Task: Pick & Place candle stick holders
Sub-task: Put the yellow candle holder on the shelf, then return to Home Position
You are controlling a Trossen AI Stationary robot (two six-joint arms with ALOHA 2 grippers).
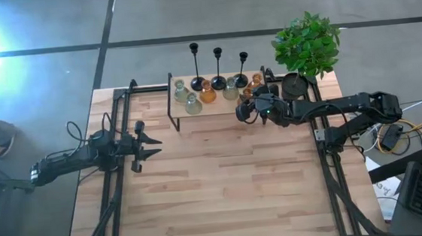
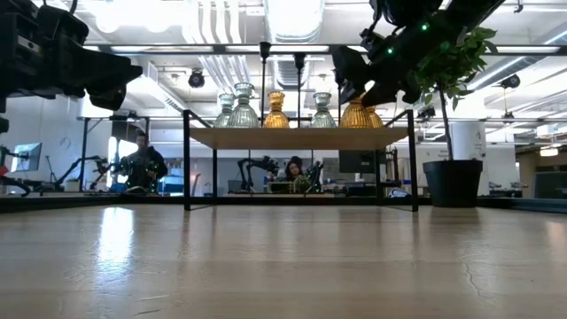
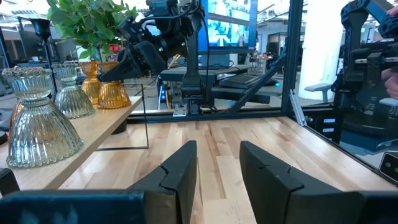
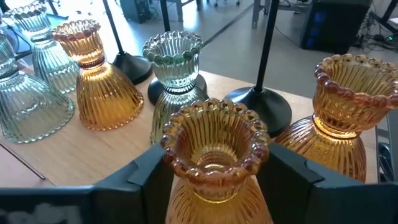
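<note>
Reaching across from the table's right side, the right arm [image 1: 346, 111] stretches nearly level toward the raised wooden shelf [image 1: 218, 106] at the far edge. Its right gripper [image 4: 214, 171] sits at the shelf's right end, fingers spread on either side of an amber glass holder [image 4: 214, 155]; whether they press it, I cannot tell. The left arm [image 1: 71, 163] is held raised by the left edge, left gripper [image 3: 217, 165] parted and holding nothing. Three black candlesticks [image 1: 218, 68] and other glass holders [image 1: 192, 103] stand on the shelf.
</note>
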